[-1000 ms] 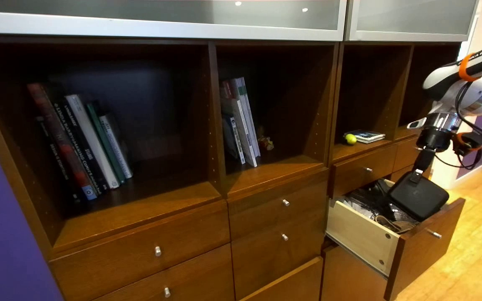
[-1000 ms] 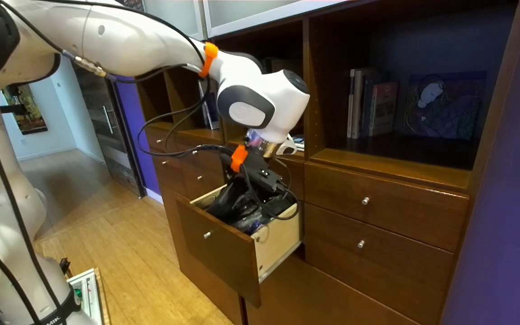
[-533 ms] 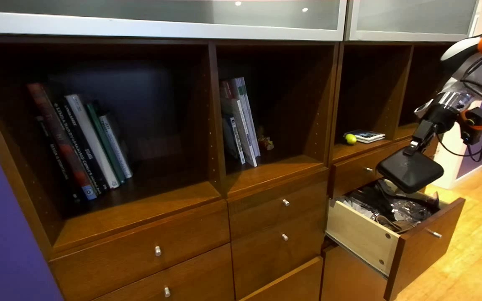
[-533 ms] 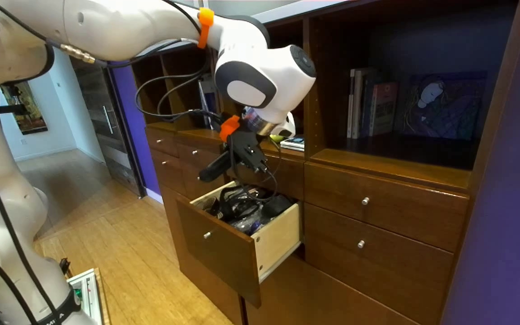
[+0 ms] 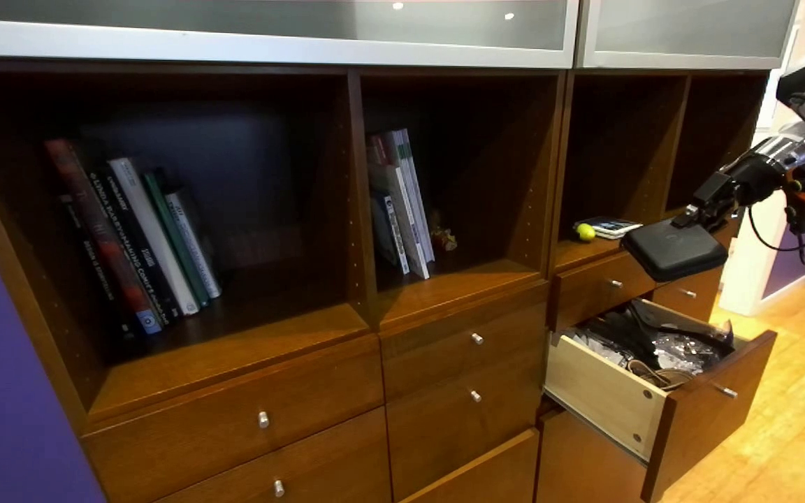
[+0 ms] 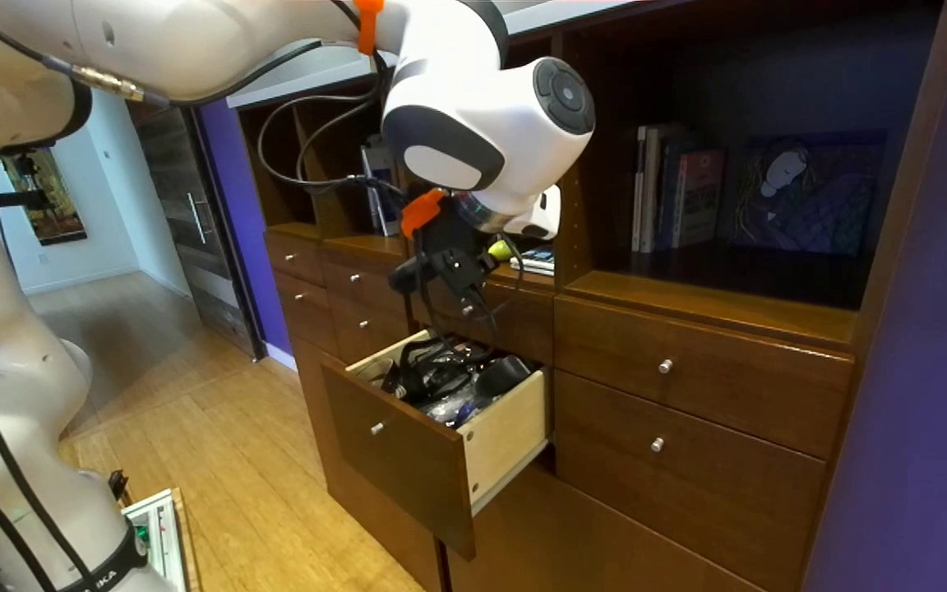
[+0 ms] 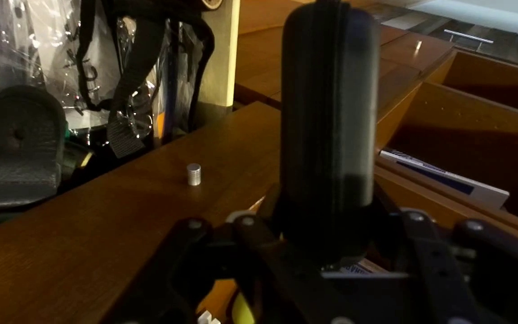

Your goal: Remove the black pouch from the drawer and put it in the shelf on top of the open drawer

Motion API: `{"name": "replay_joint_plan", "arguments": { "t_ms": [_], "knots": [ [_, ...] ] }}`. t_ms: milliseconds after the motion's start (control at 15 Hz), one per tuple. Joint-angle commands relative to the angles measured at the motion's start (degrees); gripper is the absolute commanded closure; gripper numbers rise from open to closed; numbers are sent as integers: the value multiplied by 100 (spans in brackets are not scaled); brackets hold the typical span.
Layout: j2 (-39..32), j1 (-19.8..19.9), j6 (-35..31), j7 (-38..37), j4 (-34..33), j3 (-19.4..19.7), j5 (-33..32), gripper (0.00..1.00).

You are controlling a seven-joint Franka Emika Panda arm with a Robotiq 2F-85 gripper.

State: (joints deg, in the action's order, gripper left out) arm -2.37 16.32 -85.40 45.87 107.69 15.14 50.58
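Observation:
The black pouch (image 5: 675, 248) is a flat rounded case, held clear above the open drawer (image 5: 710, 412) and near shelf height. My gripper (image 5: 686, 215) is shut on one edge of it; the pouch juts out from the fingers, tilted slightly. In the wrist view the pouch (image 7: 328, 112) stands edge-on between the fingers of the gripper (image 7: 326, 211). In an exterior view the pouch (image 6: 408, 275) is partly hidden by the gripper (image 6: 445, 267). The shelf (image 5: 567, 254) above the drawer holds a yellow-green ball (image 5: 585, 232) and thin books (image 5: 612, 227).
The drawer holds black straps (image 7: 137, 58) and clear plastic bags (image 7: 38, 49). A closed drawer front (image 5: 605, 286) lies between the open drawer and the shelf. An upright divider (image 5: 676, 140) bounds the shelf. A cable (image 6: 494, 312) hangs from the wrist.
My gripper has risen out of the drawer with the pouch in it. The pouch has turned from steeply slanted to nearly flat, and its far edge is now about level with the shelf.

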Motion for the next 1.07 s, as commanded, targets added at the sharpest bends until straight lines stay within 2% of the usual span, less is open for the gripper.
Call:
{"name": "replay_joint_plan", "arguments": {
  "t_ms": [0, 67, 200, 667, 1000],
  "knots": [
    [0, -1, 19, -2, -12, 9, 7, 53],
    [0, -2, 19, -2, -10, 8, 11, 78],
    [25, -31, -343, -151, -6, -18, 261, 78],
    [-218, -14, -977, -1743, -319, -15, 1351, 78],
    [-452, -41, -1987, -2645, -415, -45, 1910, 78]
  ]
}}
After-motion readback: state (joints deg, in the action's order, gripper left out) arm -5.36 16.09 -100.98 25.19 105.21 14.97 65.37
